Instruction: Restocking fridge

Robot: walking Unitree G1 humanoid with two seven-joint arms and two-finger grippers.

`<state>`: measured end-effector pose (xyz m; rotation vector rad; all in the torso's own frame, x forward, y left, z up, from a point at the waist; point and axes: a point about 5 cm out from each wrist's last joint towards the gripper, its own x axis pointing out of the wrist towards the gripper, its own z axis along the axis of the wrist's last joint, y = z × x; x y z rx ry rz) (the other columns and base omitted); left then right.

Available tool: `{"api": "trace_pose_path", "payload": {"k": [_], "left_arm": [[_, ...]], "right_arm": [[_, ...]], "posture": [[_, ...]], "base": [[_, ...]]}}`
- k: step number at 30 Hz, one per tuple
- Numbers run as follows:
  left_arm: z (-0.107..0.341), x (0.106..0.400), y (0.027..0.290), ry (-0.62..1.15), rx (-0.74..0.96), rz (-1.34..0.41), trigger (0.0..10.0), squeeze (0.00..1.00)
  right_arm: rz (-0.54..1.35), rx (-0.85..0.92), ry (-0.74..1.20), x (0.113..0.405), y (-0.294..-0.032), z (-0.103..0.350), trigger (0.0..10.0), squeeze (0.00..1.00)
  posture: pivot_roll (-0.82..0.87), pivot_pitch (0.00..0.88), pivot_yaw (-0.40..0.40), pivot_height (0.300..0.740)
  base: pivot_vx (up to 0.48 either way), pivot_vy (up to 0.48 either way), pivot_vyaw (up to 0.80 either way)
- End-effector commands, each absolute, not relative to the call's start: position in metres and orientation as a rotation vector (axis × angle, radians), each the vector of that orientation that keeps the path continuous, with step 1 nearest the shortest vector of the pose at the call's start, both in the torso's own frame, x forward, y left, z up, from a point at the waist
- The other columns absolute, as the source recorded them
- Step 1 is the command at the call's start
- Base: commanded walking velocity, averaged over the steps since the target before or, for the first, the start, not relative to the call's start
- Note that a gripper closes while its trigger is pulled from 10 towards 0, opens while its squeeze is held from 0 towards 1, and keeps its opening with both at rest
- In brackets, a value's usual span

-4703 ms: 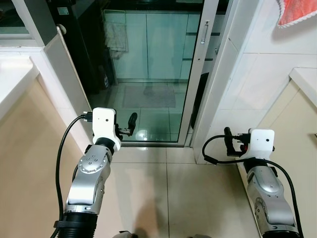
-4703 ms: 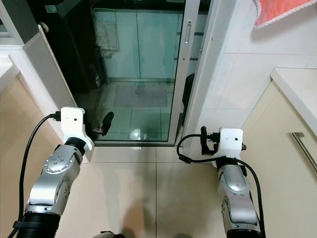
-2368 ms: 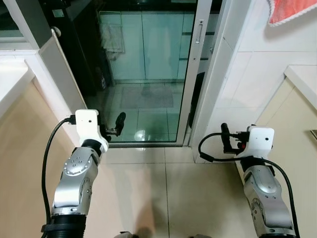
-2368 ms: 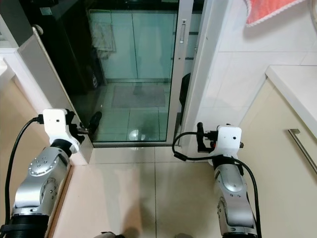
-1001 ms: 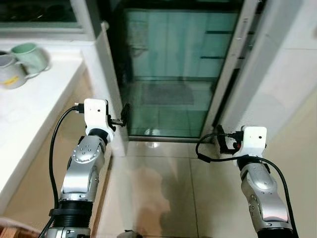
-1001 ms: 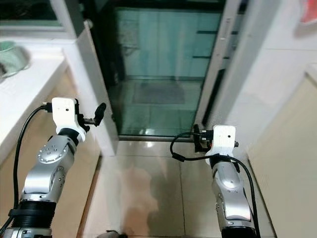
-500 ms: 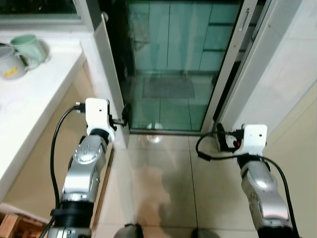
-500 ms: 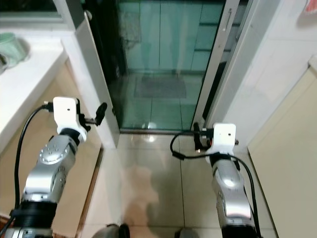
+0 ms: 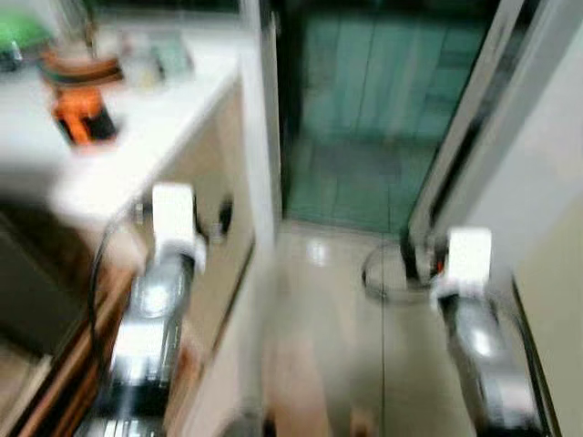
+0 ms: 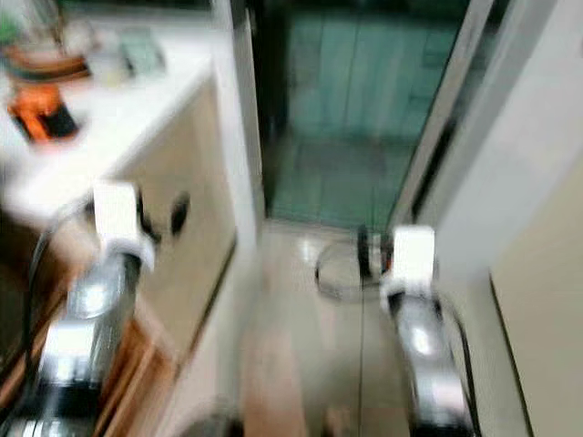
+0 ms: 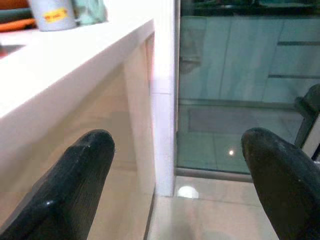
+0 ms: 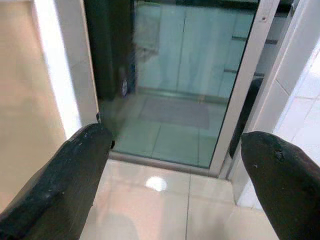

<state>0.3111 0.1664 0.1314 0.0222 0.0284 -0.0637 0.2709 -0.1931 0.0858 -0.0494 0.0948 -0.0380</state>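
Observation:
Both head views are blurred by motion. My left gripper (image 9: 223, 217) is held out in front of the cabinet side under a white counter (image 9: 137, 137). In the left wrist view its fingers (image 11: 85, 185) stand wide apart with nothing between them. My right gripper (image 9: 414, 259) hangs over the tiled floor near the sliding door frame. Its fingers (image 12: 280, 185) are also spread wide and empty in the right wrist view.
The white counter carries an orange object (image 9: 82, 114), a green thing (image 9: 23, 32) and a mug with a yellow label (image 11: 52, 14). A dark glass sliding door (image 9: 383, 118) stands ahead, its metal frame (image 12: 245, 85) to the right. Beige floor tiles (image 9: 337, 300) lie between the arms.
The whole picture has shifted and blurred, so the camera has swung left; more of the counter and its objects has come into view. Both arms keep their pose.

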Motion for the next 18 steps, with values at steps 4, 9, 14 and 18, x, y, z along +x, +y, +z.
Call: {"api": "trace_pose_path", "payload": {"k": [4, 9, 14, 18], "left_arm": [[0.1331, 0.3115, 0.1629, 0.023, 0.023, -0.074, 10.0, 0.0], [0.1331, 0.3125, 0.1625, 0.022, 0.019, -0.076, 10.0, 0.0], [0.1333, 0.3136, 0.1622, 0.019, 0.014, -0.083, 10.0, 0.0], [0.134, 0.3141, 0.1622, 0.015, 0.016, -0.088, 10.0, 0.0]], "right_arm": [[-0.042, -0.048, 0.107, 0.27, -0.1931, 0.0849, 10.0, 0.0], [-0.044, -0.049, 0.106, 0.2711, -0.1933, 0.0852, 10.0, 0.0], [-0.046, -0.05, 0.106, 0.272, -0.1932, 0.0854, 10.0, 0.0], [-0.049, -0.051, 0.105, 0.2723, -0.1927, 0.0854, 10.0, 0.0]], "posture": [[-0.11, 0.019, 0.056, 0.74], [-0.11, 0.014, 0.057, 0.74], [-0.11, 0.012, 0.058, 0.74], [-0.11, 0.01, 0.061, 0.74]], "base": [[-0.394, 0.0, 0.0], [-0.393, 0.0, 0.0], [-0.4, 0.0, 0.0], [-0.424, 0.0, 0.0]]}}
